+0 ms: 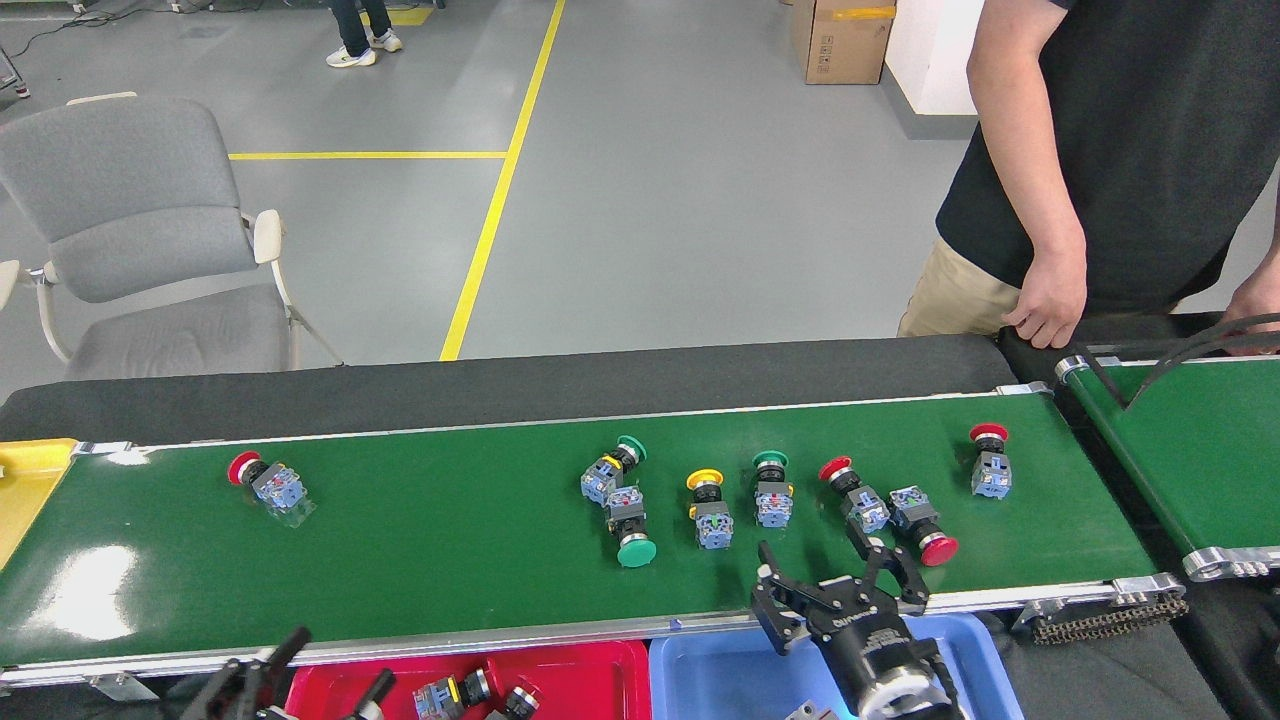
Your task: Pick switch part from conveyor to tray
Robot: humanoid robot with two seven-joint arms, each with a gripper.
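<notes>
The conveyor (450,540) runs left to right with several switch parts on it. One with a red cap (265,482) lies alone at the left. A group lies right of centre: two green-capped ones (620,495), a yellow (708,505), a green (772,490), two red (850,492) (925,528) and a standing red one (990,460). My right gripper (818,568) is open and empty at the belt's near rail, just below the red pair. At the bottom left, my left gripper (332,665) is open over the red tray (590,665), which holds switch parts (445,695).
A blue tray (700,670) sits beside the red one, under my right arm. A yellow bin (25,480) is at the belt's left end. A shorter green belt (1190,450) adjoins at the right. A person's hand (1050,310) rests on the far edge; a chair (150,250) stands behind.
</notes>
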